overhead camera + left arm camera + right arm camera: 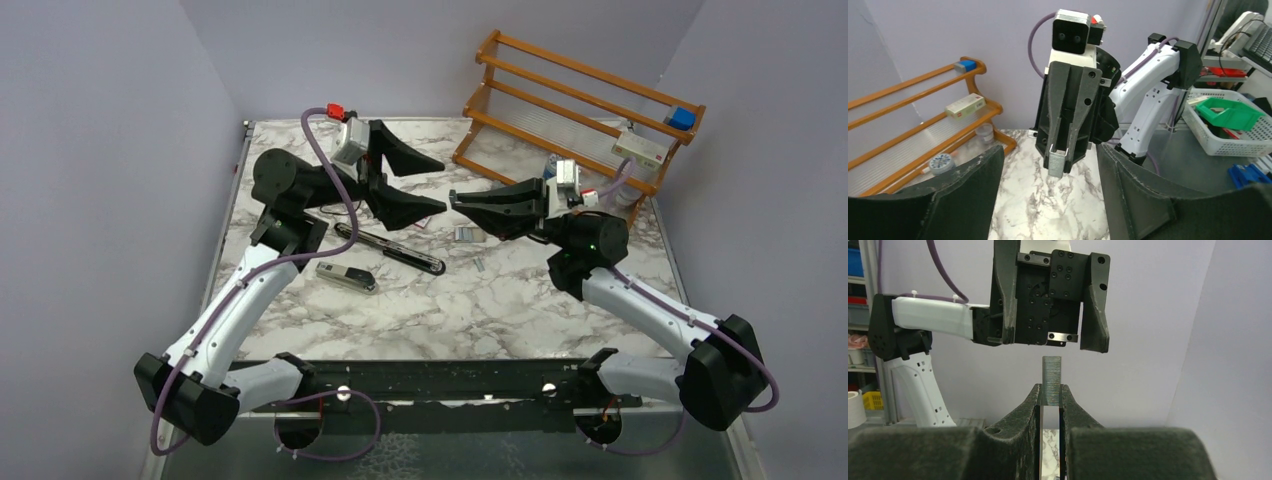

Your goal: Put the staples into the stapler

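Note:
The stapler (392,249) lies open on the marble table (500,300), slim and black, left of centre below my left gripper. My right gripper (456,200) points left and is shut on a strip of silver staples (1051,380), which stands up out of its fingertips (1064,392). In the left wrist view the same strip of staples (1060,161) faces the camera. My left gripper (440,183) hangs open just left of the strip, one finger (968,195) on each side and nothing held. More loose staples (467,233) lie on the marble under the right gripper. A small staple box is in view.
A short dark and silver object (346,277) lies near the stapler's left end. A wooden rack (575,100) stands at the back right with a white box (645,150) and a blue item (682,118). A tiny staple piece (480,265) lies mid-table. A white basket (1228,130) sits off the table.

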Motion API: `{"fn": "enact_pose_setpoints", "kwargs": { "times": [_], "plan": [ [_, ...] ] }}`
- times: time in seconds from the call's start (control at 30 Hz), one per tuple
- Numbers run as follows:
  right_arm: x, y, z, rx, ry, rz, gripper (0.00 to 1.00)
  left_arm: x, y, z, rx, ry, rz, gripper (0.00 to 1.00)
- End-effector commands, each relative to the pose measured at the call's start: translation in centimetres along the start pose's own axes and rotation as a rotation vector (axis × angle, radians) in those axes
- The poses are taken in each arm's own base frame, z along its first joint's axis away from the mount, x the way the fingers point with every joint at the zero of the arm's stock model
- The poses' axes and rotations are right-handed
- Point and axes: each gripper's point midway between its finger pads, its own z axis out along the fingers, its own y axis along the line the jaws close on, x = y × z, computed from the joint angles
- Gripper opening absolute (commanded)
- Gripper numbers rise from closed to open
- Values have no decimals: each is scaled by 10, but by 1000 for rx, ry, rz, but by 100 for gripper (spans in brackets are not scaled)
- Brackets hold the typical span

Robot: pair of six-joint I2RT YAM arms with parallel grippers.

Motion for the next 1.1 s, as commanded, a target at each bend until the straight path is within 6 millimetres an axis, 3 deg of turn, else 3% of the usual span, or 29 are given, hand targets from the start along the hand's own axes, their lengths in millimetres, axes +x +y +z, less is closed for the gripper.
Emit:
{"fn": "enact_pose_setpoints", "kwargs": {
  "times": [0.0, 0.17, 0.63, 0.9, 1.07],
  "plan": [
    [-13, 6, 5, -41, -32, -17, 12, -4, -9, 9, 33, -29, 15, 68],
    [-16, 8, 5, -46, -44, -5, 12, 0, -14, 15, 55, -27, 0, 59],
    [-28, 17, 8, -98, -71, -1, 12, 8, -13, 15, 42, -27, -13, 60],
    [-29, 16, 9, -90, -76, 0, 12, 8, -15, 16, 52, -24, -14, 46],
    [-29, 15, 9, -92, -74, 0, 12, 8, -15, 16, 53, -25, -15, 42]
  ]
}}
